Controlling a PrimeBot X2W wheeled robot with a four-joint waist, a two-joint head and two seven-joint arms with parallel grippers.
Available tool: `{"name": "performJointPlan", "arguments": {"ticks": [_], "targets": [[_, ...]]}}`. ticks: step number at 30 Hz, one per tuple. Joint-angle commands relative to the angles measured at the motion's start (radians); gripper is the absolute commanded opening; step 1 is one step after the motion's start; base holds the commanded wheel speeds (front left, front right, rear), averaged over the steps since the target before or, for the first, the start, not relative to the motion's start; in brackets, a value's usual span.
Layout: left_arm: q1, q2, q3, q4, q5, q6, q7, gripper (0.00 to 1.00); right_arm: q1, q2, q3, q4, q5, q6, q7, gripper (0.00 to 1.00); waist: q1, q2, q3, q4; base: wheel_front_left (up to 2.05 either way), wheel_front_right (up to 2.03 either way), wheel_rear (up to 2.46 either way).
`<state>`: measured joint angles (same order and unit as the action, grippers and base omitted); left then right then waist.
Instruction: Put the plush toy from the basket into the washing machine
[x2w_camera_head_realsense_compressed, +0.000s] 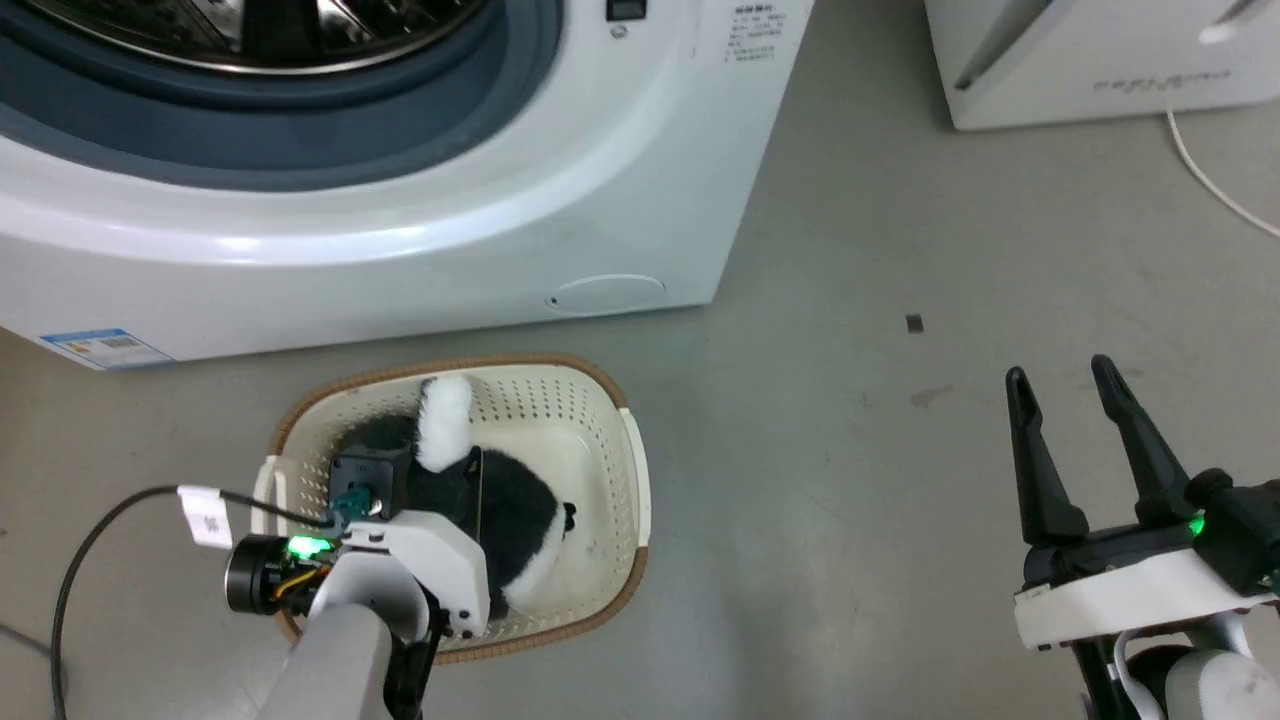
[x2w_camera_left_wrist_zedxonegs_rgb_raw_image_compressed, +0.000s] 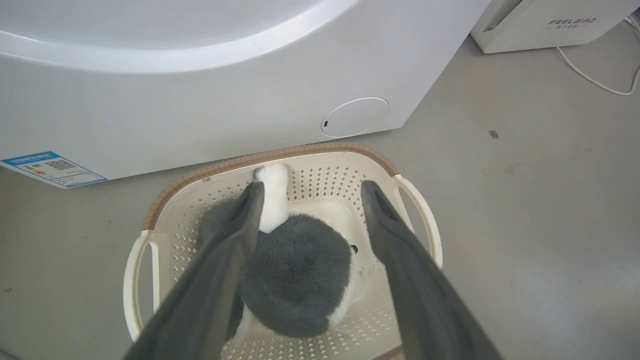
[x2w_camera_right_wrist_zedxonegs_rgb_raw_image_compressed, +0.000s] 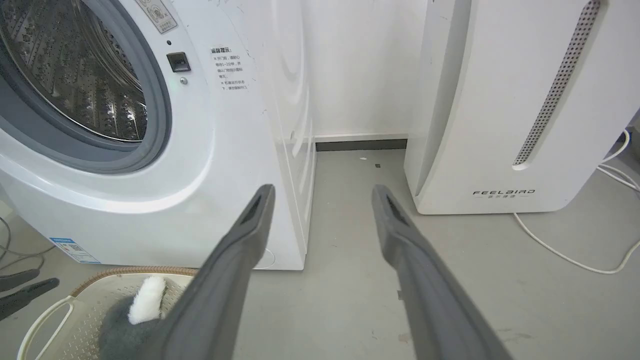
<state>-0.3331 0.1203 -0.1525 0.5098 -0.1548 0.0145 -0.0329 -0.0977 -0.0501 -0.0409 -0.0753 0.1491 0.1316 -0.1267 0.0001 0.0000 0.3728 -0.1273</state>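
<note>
Low in the left wrist view, the left pincer (x2w_camera_left_wrist_zedxonegs_rgb_raw_image_compressed: 312, 187) hangs over the basket (x2w_camera_left_wrist_zedxonegs_rgb_raw_image_compressed: 280, 154), its 2 fingers spread wide with nothing gripped, and the plush toy (x2w_camera_left_wrist_zedxonegs_rgb_raw_image_compressed: 295, 280) lies in the basket beneath them. At the head view's lower right the right pincer (x2w_camera_head_realsense_compressed: 1060, 370) is open and empty above the floor (x2w_camera_head_realsense_compressed: 850, 500). Beyond the basket, across the frame's top, stands the washing machine (x2w_camera_head_realsense_compressed: 450, 230).

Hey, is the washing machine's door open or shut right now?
Open: in the right wrist view the washing machine shows its steel drum and grey seal bare, no glass door across the opening.
</note>
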Motion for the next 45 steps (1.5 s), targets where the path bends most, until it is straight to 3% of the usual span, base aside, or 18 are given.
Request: {"name": "performJointPlan", "arguments": {"ticks": [1,10,22,30,39,45], "targets": [[-0.032,0.010,-0.008,0.024,-0.008,-0.003,0.005,1.00,-0.022,0.000,0.002,-0.009,0.011,0.000,-0.010,1.00,-0.0001,0.0000,0.024,-0.013,0.00,0.00,0.00],[-0.130,0.055,-0.034,0.133,-0.030,-0.012,0.020,1.00,-0.052,0.000,0.014,-0.024,0.045,-0.001,-0.029,1.00,-0.0001,0.0000,0.115,-0.049,0.00,0.00,0.00],[-0.255,0.070,-0.069,0.270,-0.068,-0.007,0.015,1.00,-0.090,0.000,0.022,-0.034,0.078,-0.001,-0.054,1.00,-0.0001,0.0000,0.227,-0.077,0.00,0.00,0.00],[-0.356,0.118,-0.082,0.360,-0.084,0.048,-0.017,1.00,-0.115,0.000,0.028,-0.070,0.099,-0.001,-0.071,1.00,-0.0001,0.0000,0.305,-0.093,0.00,0.00,0.00],[-0.470,0.162,-0.110,0.466,-0.109,0.055,-0.020,1.00,-0.142,0.000,0.038,-0.105,0.123,-0.001,-0.089,1.00,-0.0001,0.0000,0.399,-0.110,0.00,0.00,0.00],[-0.533,0.196,-0.127,0.551,-0.122,0.095,-0.007,1.00,-0.159,0.000,0.052,-0.119,0.137,-0.001,-0.102,1.00,-0.0001,0.0000,0.457,-0.127,0.00,0.00,0.00]]}}
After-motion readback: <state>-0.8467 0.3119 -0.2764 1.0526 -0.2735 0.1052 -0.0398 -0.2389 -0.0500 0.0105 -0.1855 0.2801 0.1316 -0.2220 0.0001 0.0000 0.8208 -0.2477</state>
